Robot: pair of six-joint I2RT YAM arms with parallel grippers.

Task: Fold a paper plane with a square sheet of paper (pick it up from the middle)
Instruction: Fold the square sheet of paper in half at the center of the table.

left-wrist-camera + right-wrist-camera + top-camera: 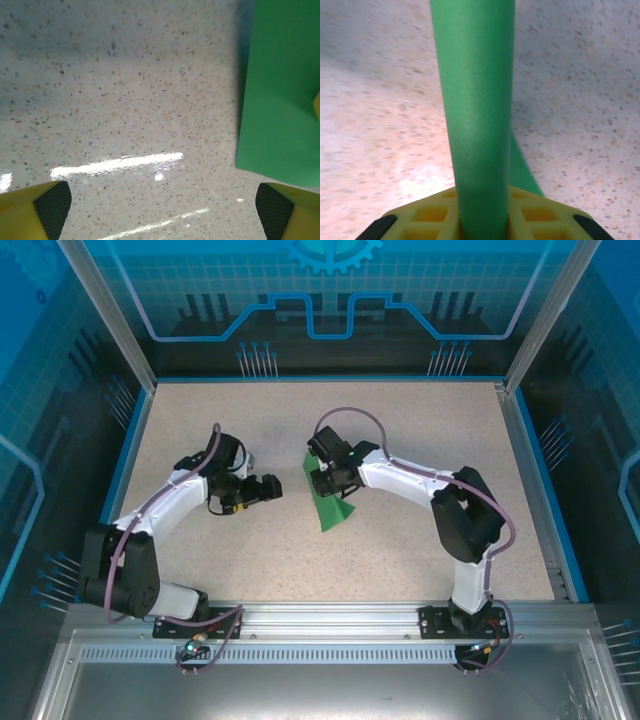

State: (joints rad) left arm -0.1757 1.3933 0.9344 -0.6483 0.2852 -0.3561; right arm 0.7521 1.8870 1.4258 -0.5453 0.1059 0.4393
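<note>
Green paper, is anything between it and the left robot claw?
No, nothing visible. Only bare table lies between the open left gripper and the green paper, which the right gripper pinches.

Left white robot arm (pixel 150 510) & right white robot arm (pixel 410 478), both w/ fat black joints (pixel 465 522). Thin purple cables (pixel 345 410) loop along them. Jaws: yellow plastic fingers (pixel 20 212) w/ black bumpy pads (pixel 52 205).
</note>
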